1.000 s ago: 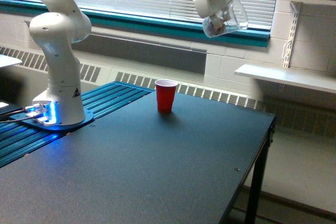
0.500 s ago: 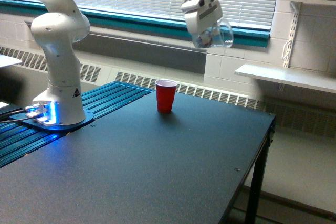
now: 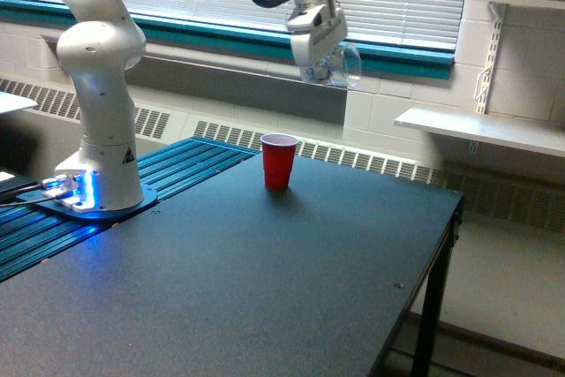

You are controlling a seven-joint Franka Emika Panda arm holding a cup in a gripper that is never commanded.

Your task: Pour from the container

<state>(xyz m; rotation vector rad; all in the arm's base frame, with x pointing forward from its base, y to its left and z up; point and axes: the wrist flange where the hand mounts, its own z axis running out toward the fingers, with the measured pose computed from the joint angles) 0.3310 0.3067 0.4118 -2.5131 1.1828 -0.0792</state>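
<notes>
My gripper (image 3: 323,66) hangs high above the table, shut on the container (image 3: 339,67), a clear see-through mug with a small dark mass inside. The mug is tilted and sits above and a little to the exterior view's right of the red cup (image 3: 279,162). That red cup stands upright on the dark table (image 3: 265,289), near its far edge. A wide gap of air separates mug and cup.
The arm's white base (image 3: 97,130) stands at the exterior view's left on a blue ribbed mat (image 3: 177,169). The table's right edge (image 3: 441,245) drops to the floor. A white shelf (image 3: 481,130) juts from the wall at the right.
The gripper with the mug has moved down and toward the exterior view's left, closer to the spot above the red cup. The cup has stayed put.
</notes>
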